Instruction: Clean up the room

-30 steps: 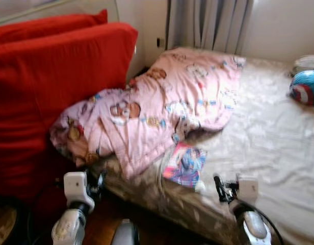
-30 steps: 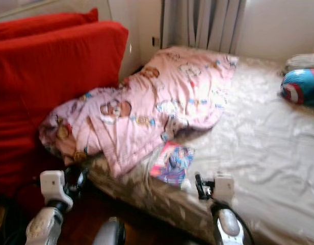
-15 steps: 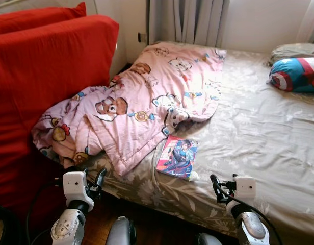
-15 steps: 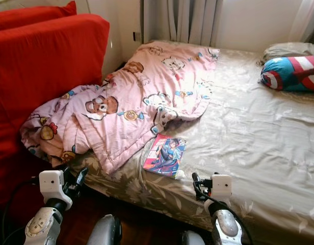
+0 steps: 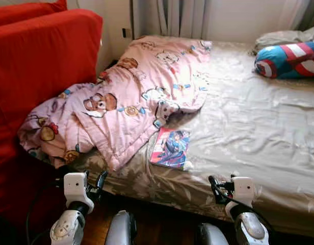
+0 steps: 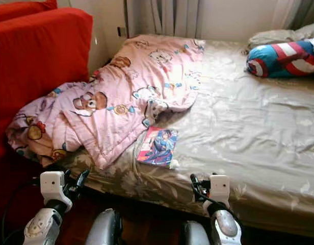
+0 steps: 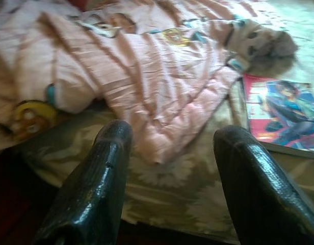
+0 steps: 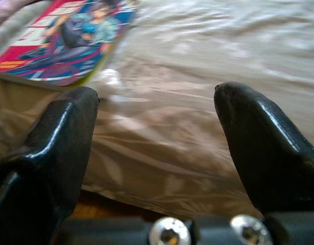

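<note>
Black fingers [image 7: 101,189] apart, empty-handed

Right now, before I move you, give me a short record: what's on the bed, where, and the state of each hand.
bed: beige floral sheet, rumpled
blanket: pink cartoon blanket, bunched on the bed's left side against the red cushion
book: comic book, flat near the front edge, beside the blanket
pillow: blue, red and white pillow, far right
left hand: open, at the bed edge
right hand: open, at the bed edge
</note>
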Robot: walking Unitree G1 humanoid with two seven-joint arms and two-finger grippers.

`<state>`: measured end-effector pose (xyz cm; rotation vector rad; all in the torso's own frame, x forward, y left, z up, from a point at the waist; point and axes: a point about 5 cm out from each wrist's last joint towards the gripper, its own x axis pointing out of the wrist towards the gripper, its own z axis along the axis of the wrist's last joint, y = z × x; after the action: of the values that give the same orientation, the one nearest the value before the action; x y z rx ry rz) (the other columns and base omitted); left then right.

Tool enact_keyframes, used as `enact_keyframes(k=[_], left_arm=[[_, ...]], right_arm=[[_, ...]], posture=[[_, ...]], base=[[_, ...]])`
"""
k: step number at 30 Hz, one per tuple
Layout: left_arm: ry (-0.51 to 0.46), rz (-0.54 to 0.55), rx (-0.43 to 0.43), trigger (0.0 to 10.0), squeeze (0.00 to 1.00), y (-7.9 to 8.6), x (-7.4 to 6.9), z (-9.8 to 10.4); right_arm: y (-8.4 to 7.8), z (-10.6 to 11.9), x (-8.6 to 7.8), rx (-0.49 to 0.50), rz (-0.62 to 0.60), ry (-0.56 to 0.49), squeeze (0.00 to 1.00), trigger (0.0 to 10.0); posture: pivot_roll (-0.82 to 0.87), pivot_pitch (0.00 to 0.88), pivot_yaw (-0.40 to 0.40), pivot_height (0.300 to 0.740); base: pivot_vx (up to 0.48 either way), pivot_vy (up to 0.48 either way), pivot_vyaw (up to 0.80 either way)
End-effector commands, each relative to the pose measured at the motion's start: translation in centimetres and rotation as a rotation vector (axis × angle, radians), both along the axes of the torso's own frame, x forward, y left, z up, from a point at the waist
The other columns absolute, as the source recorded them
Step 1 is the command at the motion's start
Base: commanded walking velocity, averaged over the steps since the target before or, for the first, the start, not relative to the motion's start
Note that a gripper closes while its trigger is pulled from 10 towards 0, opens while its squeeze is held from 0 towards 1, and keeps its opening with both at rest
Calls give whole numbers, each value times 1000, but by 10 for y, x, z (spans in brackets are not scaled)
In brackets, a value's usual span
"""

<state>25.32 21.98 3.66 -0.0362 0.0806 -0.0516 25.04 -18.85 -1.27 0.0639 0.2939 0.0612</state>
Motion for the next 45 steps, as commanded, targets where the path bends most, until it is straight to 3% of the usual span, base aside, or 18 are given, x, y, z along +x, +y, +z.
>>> enact_keyframes(k=[1, 13, 19, 22, 27, 30, 32, 36, 42, 45], left_arm=[[6, 20, -6, 10000, 0, 8, -3, 1], [11, 24, -9, 10000, 0, 7, 3, 4], [13, 41, -18, 10000, 0, 7, 3, 3], [7, 46, -16, 10000, 0, 8, 2, 5], [-6, 52, -16, 10000, 0, 9, 2, 9], [-11, 52, -18, 10000, 0, 9, 1, 11], [-11, 47, -13, 10000, 0, 8, -1, 12], [-6, 41, -7, 10000, 0, 8, -3, 12], [6, 45, 13, 10000, 0, 15, -15, 15], [4, 46, 16, 10000, 0, 16, -18, 17]], right_arm=[[7, 0, 3, 27, 6, 7, 0, 10000], [5, 6, 13, 45, -15, -10, 0, 10000], [8, 11, 16, 2, 42, -40, 0, 10000], [7, 8, 16, 54, -4, -19, 0, 10000], [9, 5, 16, 23, 48, 20, 0, 10000], [12, 2, 16, -56, 150, 61, 0, 10000], [12, 2, 18, -185, 297, 106, 0, 10000], [7, 4, 22, -229, 320, 123, 0, 10000], [4, 24, 46, -499, 506, 121, 0, 10000], [7, 32, 54, -567, 561, 98, 0, 10000]], posture=[[23, 69, 22, 595], [13, 97, 17, 595], [18, 106, 11, 595], [27, 112, 8, 595], [34, 139, 10, 595], [41, 159, 14, 595], [49, 182, 18, 595], [59, 194, 20, 595], [101, 244, 32, 595], [112, 261, 36, 595]], base=[[319, 0, 0], [333, 0, 0], [346, 0, 441], [350, 0, 267], [64, 0, 0], [0, 0, 0], [0, 0, 0], [0, 0, 0], [0, 0, 0], [0, 0, 0]])
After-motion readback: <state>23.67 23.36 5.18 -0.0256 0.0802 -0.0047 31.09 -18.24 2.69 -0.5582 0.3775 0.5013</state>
